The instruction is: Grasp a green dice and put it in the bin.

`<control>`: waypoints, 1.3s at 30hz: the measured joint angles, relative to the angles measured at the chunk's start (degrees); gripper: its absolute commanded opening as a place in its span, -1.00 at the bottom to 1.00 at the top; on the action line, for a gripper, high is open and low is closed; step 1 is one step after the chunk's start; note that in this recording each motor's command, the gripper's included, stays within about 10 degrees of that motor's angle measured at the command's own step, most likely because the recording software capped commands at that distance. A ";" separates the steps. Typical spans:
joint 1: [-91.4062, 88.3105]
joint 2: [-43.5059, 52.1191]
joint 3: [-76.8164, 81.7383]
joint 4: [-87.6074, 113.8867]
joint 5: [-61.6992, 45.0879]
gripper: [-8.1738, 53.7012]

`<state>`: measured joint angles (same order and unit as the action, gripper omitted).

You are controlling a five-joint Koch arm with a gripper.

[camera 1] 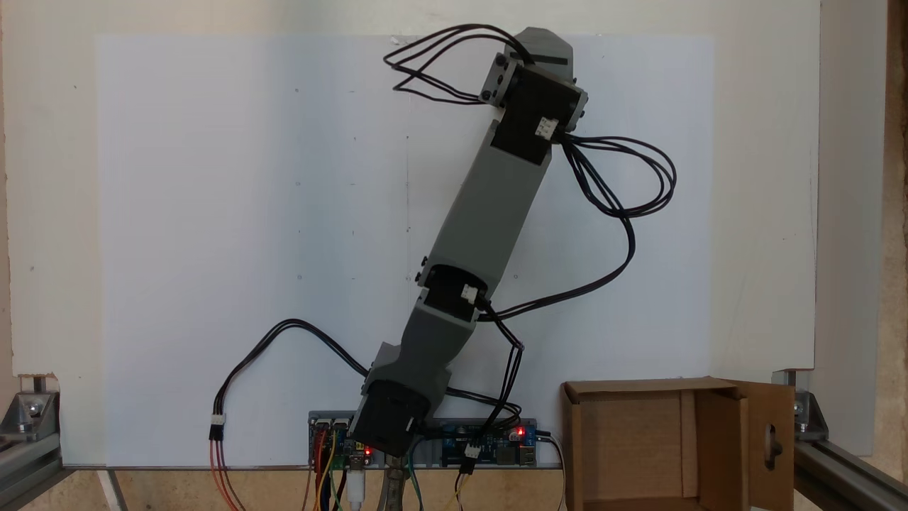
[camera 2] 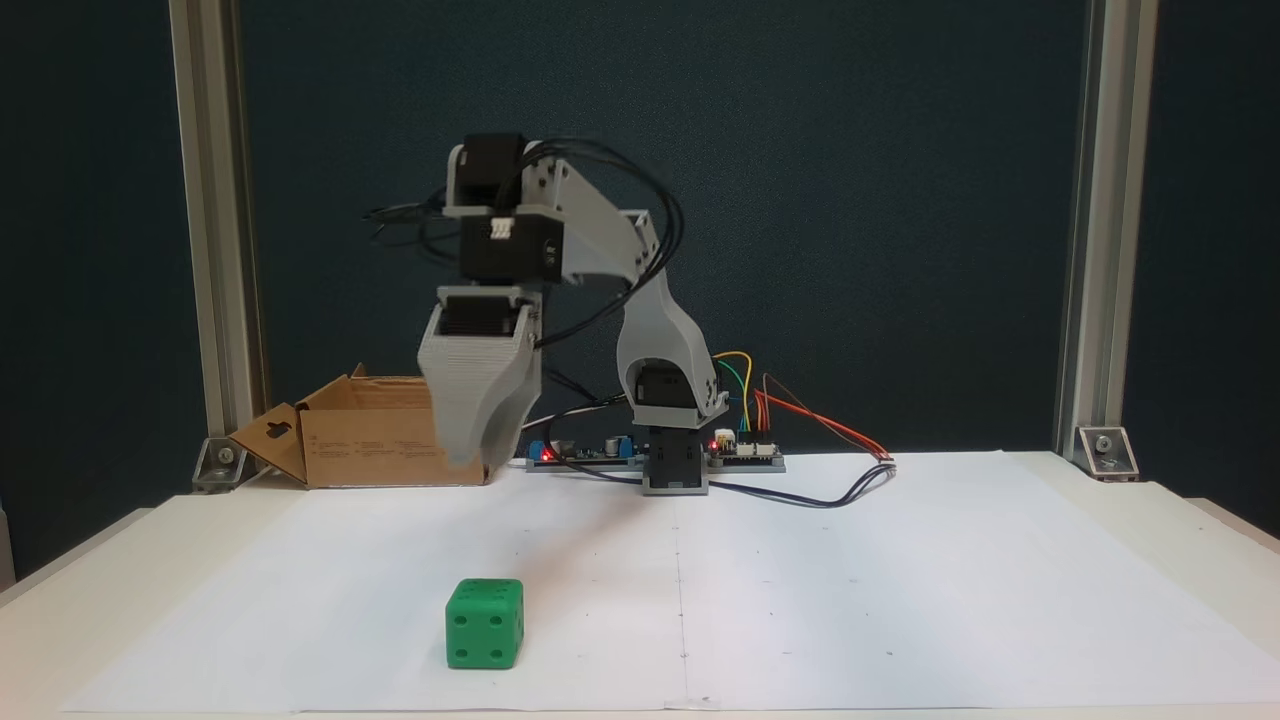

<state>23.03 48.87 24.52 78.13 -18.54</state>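
Pincer (camera 2: 465, 455) hangs tip-down above the bench (camera 2: 900, 600), holding nothing; its jaws line up one behind the other, so I cannot tell how far apart they stand. Below it and nearer the front camera, the dice (camera 2: 484, 624) sits alone on the white sheet, well apart from the bin (camera 2: 380, 455) behind, so the coming move is, I judge, forward and down.

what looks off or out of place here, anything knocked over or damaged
Nothing stands out. The green dice sits flat on the white paper, apart from the gripper hanging above it. The cardboard bin stands upright at the back with its flaps open, undamaged.
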 measured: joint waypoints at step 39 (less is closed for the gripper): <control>-2.11 -5.19 0.00 -0.53 0.18 0.72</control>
<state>20.92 43.68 24.52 77.61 -18.37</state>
